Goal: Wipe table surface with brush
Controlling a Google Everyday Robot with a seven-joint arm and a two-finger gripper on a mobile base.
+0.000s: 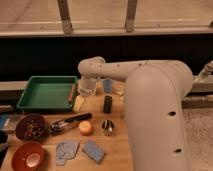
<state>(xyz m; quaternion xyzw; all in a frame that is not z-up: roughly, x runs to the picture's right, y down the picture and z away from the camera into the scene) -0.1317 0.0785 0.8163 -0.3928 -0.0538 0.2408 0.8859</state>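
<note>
The table surface (100, 137) is a light-brown plank top that fills the lower half of the camera view. A small cream wedge, my gripper's finger, is held above it beside the right edge of the green tray (47, 92). My gripper (85, 92) hangs at the end of the big white arm, above the table just right of the green tray, with its jaws standing open. The wrist hides most of the fingers.
A blue cup (107, 85) and a black block (107, 103) stand right of the gripper. Nearer lie a black-handled utensil (67, 123), an orange (85, 127), a metal cup (107, 126), two bowls (31, 127) (27, 156) and two grey-blue pads (66, 149) (93, 150).
</note>
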